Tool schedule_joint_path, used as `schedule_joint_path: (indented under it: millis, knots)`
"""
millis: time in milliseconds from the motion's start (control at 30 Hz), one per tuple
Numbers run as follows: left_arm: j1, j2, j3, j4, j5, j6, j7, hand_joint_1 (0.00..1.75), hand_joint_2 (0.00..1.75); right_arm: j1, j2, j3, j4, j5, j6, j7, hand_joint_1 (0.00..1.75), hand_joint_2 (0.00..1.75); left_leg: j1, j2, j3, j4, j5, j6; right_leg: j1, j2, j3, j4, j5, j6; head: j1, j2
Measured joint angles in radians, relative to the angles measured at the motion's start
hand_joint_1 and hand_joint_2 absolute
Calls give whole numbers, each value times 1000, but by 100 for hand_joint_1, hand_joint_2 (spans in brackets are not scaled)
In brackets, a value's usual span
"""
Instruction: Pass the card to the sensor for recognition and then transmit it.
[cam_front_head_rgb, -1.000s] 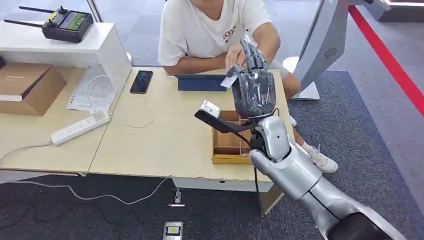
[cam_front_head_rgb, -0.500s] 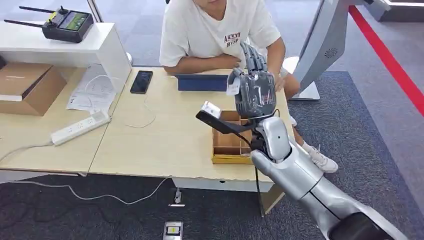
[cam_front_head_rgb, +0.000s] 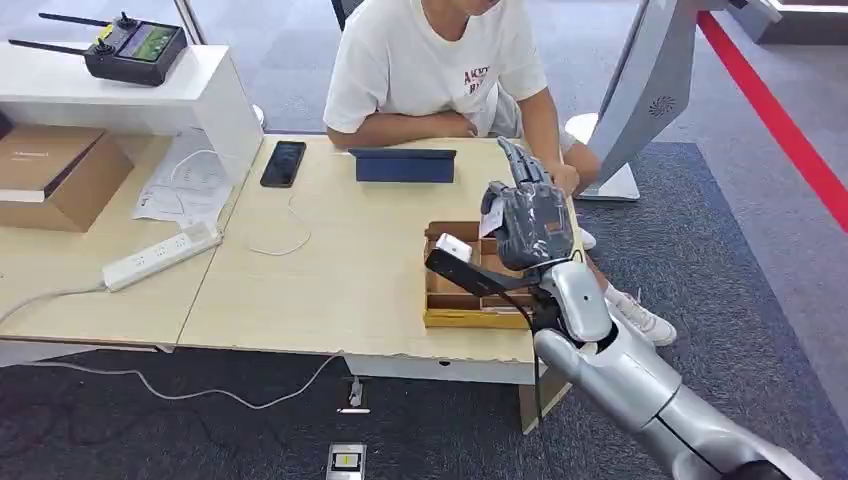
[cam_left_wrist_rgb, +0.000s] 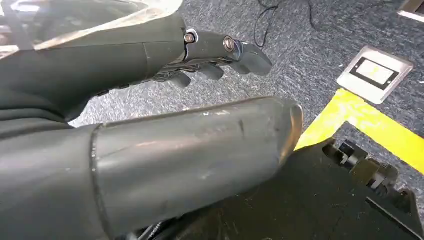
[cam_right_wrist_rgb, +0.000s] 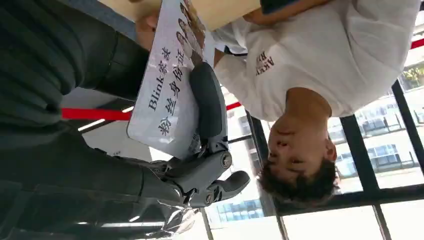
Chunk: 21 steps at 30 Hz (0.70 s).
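Card (cam_right_wrist_rgb: 172, 80) transfer is the risky part here, judging outward from the biggest things to the smallest. The worktop (cam_front_head_rgb: 330, 270) carries a wooden compartment box (cam_front_head_rgb: 455, 290) right under the raised arm; a dropped card could fall into it or off the worktop's near edge to the floor. The person (cam_front_head_rgb: 440, 60) sits across the worktop, close to the raised hand, so a quick reach forward could bump an arm. The dark tablet (cam_front_head_rgb: 402, 165), possibly the sensor, lies well apart from the card. The right hand (cam_front_head_rgb: 530, 222) holds the card above the box, the white edge showing at (cam_front_head_rgb: 491, 218); the right wrist view shows it pinned by a single dark finger (cam_right_wrist_rgb: 207, 102) across its face, a grip that could let it slide or twist. The left hand (cam_left_wrist_rgb: 150, 55) hangs over the carpet, fingers open, holding nothing.
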Motion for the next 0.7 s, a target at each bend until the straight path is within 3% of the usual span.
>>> schedule_joint_path:
  millis: [300, 700]
  knots:
    - [3, 0, 5, 0, 7, 4, 0, 0, 0, 107, -85, -18, -35, -17, 11, 52, 175, 175, 0, 0, -1, 0, 0, 0, 0, 0, 0, 0, 0, 0, 0, 0]
    - [4, 0, 8, 0, -11, 8, 13, 0, 0, 195, -151, -86, -34, 23, 11, 115, 175, 175, 0, 0, 0, 0, 0, 0, 0, 0, 0, 0, 0, 0, 0, 0]
